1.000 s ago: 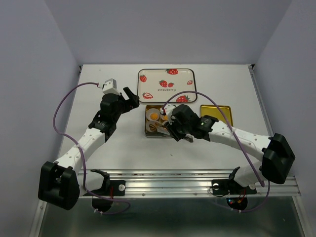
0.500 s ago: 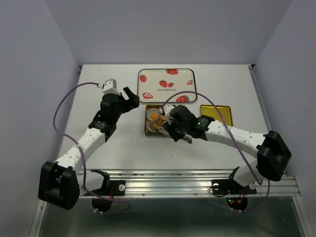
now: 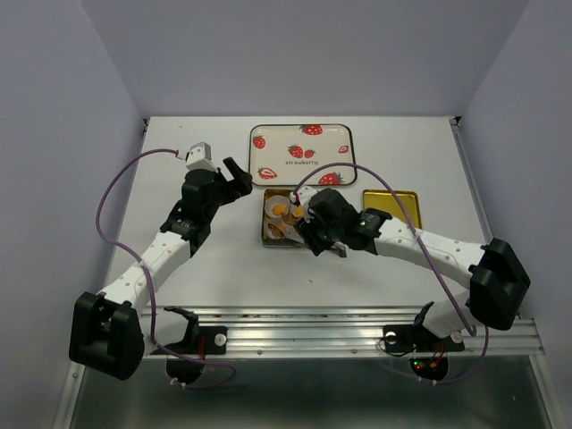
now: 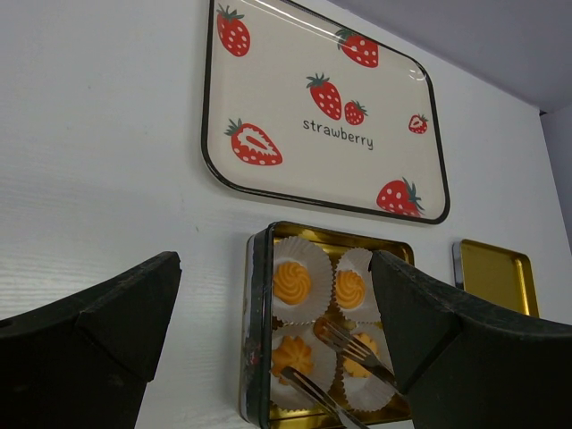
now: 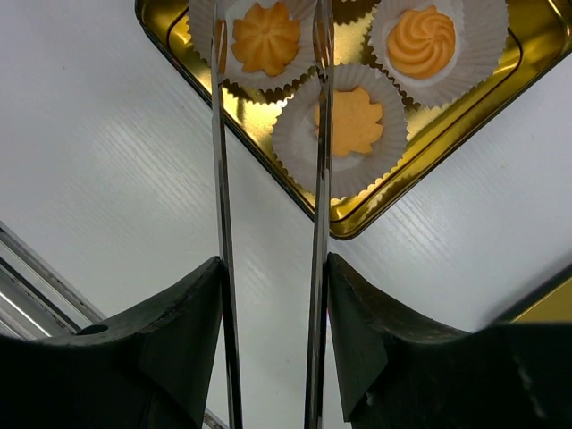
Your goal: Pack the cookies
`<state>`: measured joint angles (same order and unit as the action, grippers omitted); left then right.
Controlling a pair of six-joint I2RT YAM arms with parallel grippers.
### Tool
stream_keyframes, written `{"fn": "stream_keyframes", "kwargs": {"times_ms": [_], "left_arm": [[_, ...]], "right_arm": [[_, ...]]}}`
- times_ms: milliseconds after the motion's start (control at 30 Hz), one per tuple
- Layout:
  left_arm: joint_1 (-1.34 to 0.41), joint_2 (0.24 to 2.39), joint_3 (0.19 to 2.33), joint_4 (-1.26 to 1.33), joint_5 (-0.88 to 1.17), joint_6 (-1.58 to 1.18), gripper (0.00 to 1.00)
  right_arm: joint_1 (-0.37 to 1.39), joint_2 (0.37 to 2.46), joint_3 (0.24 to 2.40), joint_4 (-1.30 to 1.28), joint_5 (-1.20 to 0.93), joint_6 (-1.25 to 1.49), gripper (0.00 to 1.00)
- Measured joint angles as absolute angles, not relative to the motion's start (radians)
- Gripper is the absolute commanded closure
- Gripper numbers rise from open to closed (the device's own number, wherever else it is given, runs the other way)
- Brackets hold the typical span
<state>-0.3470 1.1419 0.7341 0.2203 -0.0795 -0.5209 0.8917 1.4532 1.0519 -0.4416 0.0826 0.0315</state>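
Note:
Four orange-yellow cookies (image 4: 292, 281) sit in white paper cups inside a gold tin (image 3: 265, 236) at mid-table. From the right wrist I see a flower cookie (image 5: 265, 37), a swirl cookie (image 5: 421, 41) and a flatter one (image 5: 356, 121). My right gripper (image 5: 273, 264) is shut on metal tongs (image 5: 317, 206). The tong arms stand apart, their forked tips (image 4: 344, 335) over the near cups with nothing between them. My left gripper (image 4: 275, 264) hangs wide open left of the tin, holding nothing.
A strawberry-printed tray (image 3: 281, 143) lies behind the tin. The gold lid (image 3: 391, 207) lies flat to the tin's right. A metal rail (image 3: 357, 326) runs along the near table edge.
The tong arms have spread wider in my right gripper, and that arm has edged slightly left over the tin. The left arm has not moved.

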Motion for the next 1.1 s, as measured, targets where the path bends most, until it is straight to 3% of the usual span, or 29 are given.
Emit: {"fn": "stream_keyframes", "kwargs": {"times_ms": [333,600,667,867,1100], "left_arm": [[-0.347,1.141,0.734,0.220,-0.080,-0.521,0.01],[-0.347,1.141,0.734,0.221,-0.080,-0.521,0.01],[-0.347,1.141,0.734,0.221,-0.080,-0.521,0.01],[-0.347,1.143,0.735,0.228,-0.081,-0.514,0.01],[-0.347,1.179,0.754,0.234,-0.084,-0.506,0.01]], "right_arm": [[0.892,1.387,1.075,-0.442,0.123,0.042,0.52],[0.844,1.285,1.139,-0.435,0.322,0.099,0.52],[0.767,1.285,1.152,-0.419,0.342,0.109,0.52],[0.314,1.431,1.215,-0.316,0.336,0.118,0.53],[0.119,1.766,1.414,-0.250,0.292,0.064,0.53]]}}
